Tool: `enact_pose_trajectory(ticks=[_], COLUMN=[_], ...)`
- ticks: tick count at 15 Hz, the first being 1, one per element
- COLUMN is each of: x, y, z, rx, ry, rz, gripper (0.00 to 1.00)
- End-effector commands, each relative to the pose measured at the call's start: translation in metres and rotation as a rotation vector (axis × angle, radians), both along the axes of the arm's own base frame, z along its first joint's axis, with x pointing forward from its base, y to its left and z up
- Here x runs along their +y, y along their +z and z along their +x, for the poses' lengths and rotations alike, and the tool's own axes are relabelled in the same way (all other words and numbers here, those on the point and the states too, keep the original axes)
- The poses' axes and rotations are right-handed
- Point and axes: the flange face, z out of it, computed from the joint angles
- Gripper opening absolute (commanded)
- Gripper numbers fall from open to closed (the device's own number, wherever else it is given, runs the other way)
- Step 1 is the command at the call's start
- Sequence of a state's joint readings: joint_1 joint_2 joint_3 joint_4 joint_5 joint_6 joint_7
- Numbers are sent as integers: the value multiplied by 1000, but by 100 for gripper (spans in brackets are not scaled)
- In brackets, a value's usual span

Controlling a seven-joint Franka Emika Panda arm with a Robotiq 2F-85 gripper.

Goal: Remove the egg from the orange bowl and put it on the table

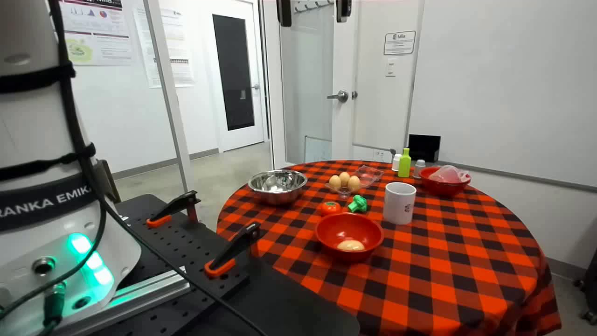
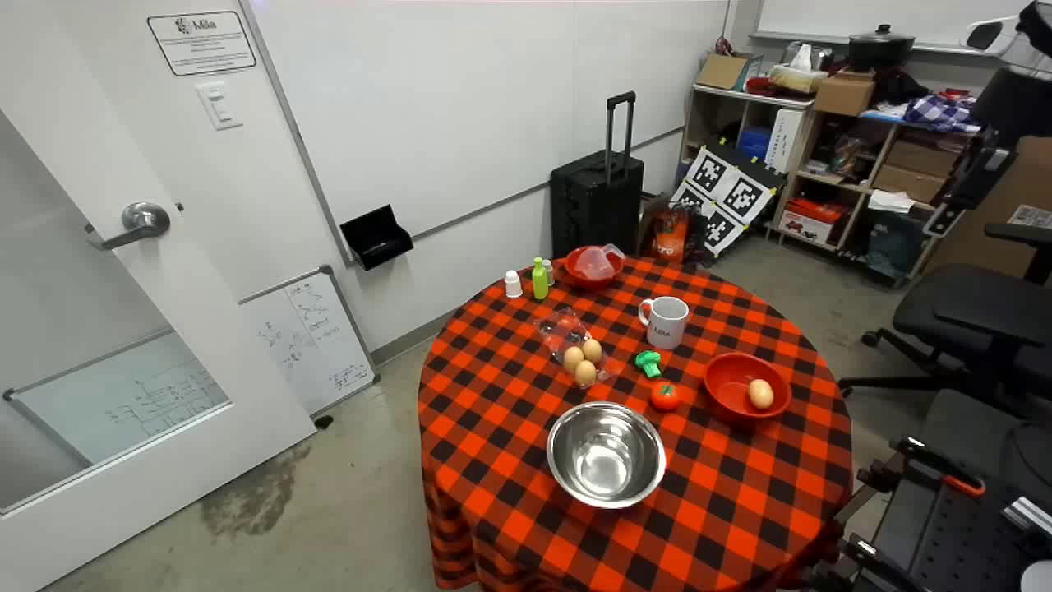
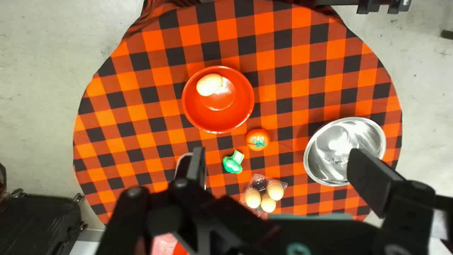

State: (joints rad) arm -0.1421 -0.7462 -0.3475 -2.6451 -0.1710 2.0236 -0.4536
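A pale tan egg (image 3: 208, 84) lies inside the orange bowl (image 3: 226, 117), against its wall. In both exterior views the egg (image 1: 350, 245) (image 2: 760, 394) rests in the orange bowl (image 1: 332, 234) (image 2: 729, 376). The bowl stands on the round table (image 3: 141, 106) with its red-orange and black checked cloth. My gripper (image 3: 277, 161) is open and empty, its fingers wide apart. It is high above the table; its fingertips (image 1: 313, 11) show at the top edge in an exterior view, well above the bowl. I can make out the gripper near the right edge in the remaining exterior view.
Near the orange bowl are a tomato (image 3: 257, 139), a green broccoli (image 3: 233, 162) and a white mug (image 1: 399, 203). A clear carton with three eggs (image 1: 344, 181) and a steel bowl (image 2: 606, 455) stand further off. Small bottles (image 2: 539, 279) and another red bowl (image 1: 443, 186) are at the far edge.
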Motion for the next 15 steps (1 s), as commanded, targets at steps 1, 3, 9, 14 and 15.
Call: enact_pose_trajectory(ticks=[1,3,9,14,15], x=[0,-1,-1,-7,-7], y=[1,-5,-52,-105,-116], z=[0,4,35,53,56], rx=[1,-2,17,27,24], ry=[0,-16,-88,-211,-239], rz=[0,13,63,91,94], gripper=[100,100,100,100,100])
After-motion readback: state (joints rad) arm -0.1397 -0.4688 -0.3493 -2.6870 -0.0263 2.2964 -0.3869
